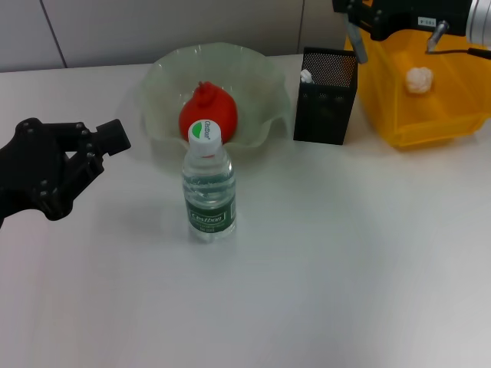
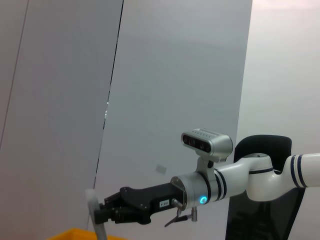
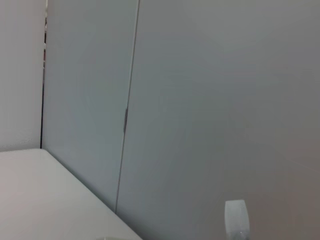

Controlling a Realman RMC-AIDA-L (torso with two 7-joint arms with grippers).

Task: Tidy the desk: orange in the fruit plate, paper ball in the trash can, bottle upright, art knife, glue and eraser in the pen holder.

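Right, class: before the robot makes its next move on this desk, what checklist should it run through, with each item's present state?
1. orange inside fruit plate: ok.
2. paper ball inside trash can: ok.
3. bottle standing upright: ok.
4. pen holder holds everything it should: cannot tell; only something white shows at its rim.
5. right claw holding a white item above the trash can: ok.
6. left claw apart from the bottle: ok.

The white table [image 1: 345, 268] carries the fruit plate [image 1: 265, 126], upright bottle [image 1: 208, 192], pen holder [image 1: 326, 100] and trash can [image 1: 437, 115].
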